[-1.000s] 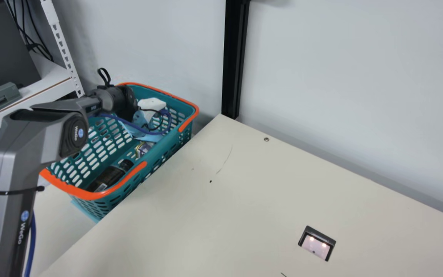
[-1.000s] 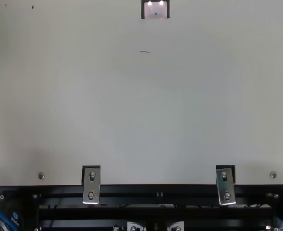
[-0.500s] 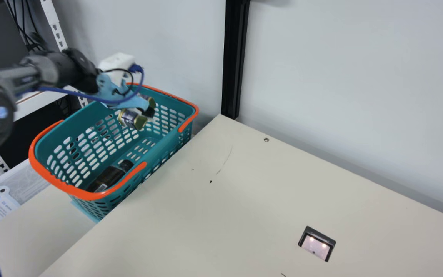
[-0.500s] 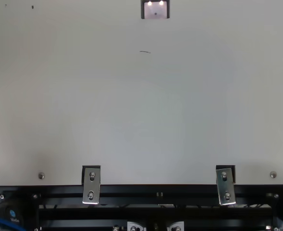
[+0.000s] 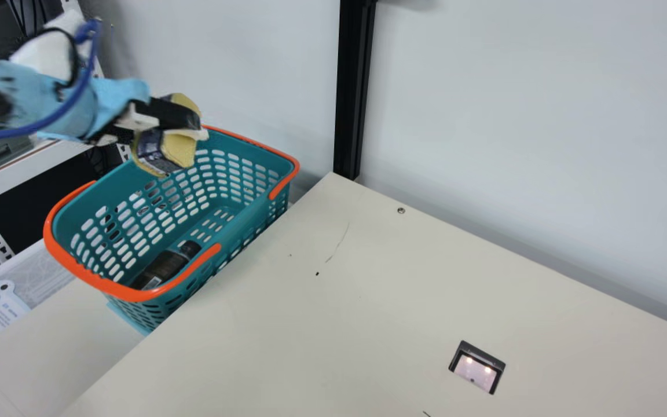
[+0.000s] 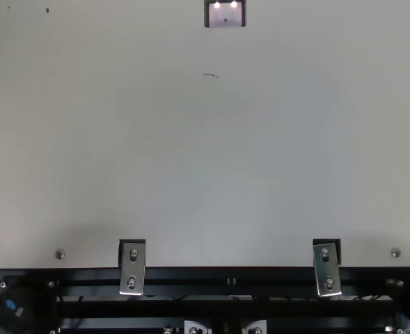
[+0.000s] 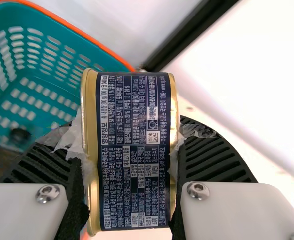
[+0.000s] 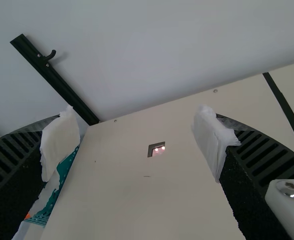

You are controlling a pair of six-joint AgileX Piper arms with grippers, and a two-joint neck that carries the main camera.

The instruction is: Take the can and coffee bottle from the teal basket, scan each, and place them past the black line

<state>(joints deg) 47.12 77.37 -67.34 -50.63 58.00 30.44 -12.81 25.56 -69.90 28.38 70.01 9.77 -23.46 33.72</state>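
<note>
Above the teal basket (image 5: pixel 252 152), at the upper left of the main view, my left gripper (image 5: pixel 162 130) is shut on the gold-and-navy can (image 5: pixel 151 152). In the left wrist view the can (image 7: pixel 134 150) is clamped end to end between the ribbed fingers of my left gripper (image 7: pixel 131 165). The dark coffee bottle (image 5: pixel 164 267) lies on the basket's floor by the near side. My right gripper (image 8: pixel 137 145) stands open in the right wrist view, its padded fingertips wide apart with nothing between them. The black line (image 8: pixel 287 112) runs across the table at that view's right.
A lit scanner window (image 5: pixel 477 368) is set into the cream table (image 5: pixel 339 324). A black post (image 5: pixel 354 87) rises at the table's far corner against the wall. Behind the basket at the left stands a white shelf (image 5: pixel 38 168).
My left gripper has lifted the can up out of the basket and carried it toward the upper left of the main view. The bottle stays where it was.
</note>
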